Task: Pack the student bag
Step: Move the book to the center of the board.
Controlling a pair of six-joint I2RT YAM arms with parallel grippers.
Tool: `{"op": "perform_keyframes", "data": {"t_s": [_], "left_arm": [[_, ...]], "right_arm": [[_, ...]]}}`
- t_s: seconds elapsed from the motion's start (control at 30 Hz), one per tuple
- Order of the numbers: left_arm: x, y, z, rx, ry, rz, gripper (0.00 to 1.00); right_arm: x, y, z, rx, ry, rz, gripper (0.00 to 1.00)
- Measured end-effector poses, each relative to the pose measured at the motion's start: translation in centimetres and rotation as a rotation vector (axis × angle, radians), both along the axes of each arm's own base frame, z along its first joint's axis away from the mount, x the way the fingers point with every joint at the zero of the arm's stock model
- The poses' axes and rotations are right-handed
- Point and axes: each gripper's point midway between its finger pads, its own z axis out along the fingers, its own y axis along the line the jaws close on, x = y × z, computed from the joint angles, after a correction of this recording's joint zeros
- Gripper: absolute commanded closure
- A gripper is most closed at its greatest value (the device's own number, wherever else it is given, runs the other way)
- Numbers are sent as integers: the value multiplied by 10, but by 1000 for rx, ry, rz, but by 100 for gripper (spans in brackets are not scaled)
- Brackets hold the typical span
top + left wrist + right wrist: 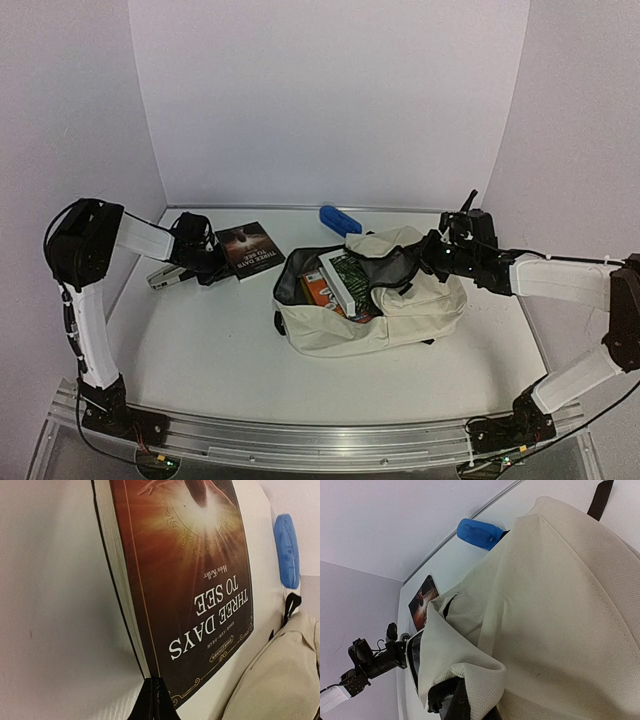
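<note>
Bag (420,305) flap is pinched in our right fingers (461,708); our left fingers (152,701) are shut against the book's corner. That thin hold could slip mid-lift.

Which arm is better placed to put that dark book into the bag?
Left, probably. The left gripper is at the edge of the book, which lies beside the open bag. The right gripper pinches the bag's fabric, apparently holding it open, so it looks occupied.
</note>
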Motion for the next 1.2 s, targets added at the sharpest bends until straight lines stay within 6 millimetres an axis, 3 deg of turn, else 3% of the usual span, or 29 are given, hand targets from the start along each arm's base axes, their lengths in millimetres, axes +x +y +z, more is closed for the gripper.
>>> {"op": "perform_keyframes", "data": {"t_s": [0.2, 0.37, 0.43, 0.5, 0.6, 0.73, 0.87, 0.93, 1.03, 1.13, 1.2], "left_arm": [[-62, -12, -2, 9, 47, -48, 100], [-110, -6, -2, 10, 103, -31, 100], [-124, -1, -2, 12, 125, -19, 100], [-136, 4, -1, 17, 148, -7, 96], [-147, 10, 5, 30, 168, 7, 81], [-152, 15, 20, 34, 162, 10, 60], [-146, 20, 38, 3, 150, 23, 43], [-139, 25, 45, -19, 135, 38, 34], [-130, 30, 52, -65, 125, 50, 29], [-121, 31, 53, -127, 130, 50, 27], [-116, 30, 49, -155, 137, 44, 27]], "right_arm": [[0, -4, -1, -17, -7, -12, 100], [0, -7, 2, -36, -23, -18, 99], [-1, -8, 4, -45, -34, -18, 88], [-2, -11, 7, -63, -44, -16, 65], [-5, -19, 12, -116, -63, -23, 32], [-8, -34, 44, -184, -142, -50, 18], [-12, -35, 111, -194, -295, -46, 12], [-16, -22, 140, -184, -366, -13, 10], [-25, 18, 169, -170, -437, 88, 9], [-31, 73, 171, -169, -451, 212, 12], [-34, 116, 155, -184, -429, 308, 23]]}}
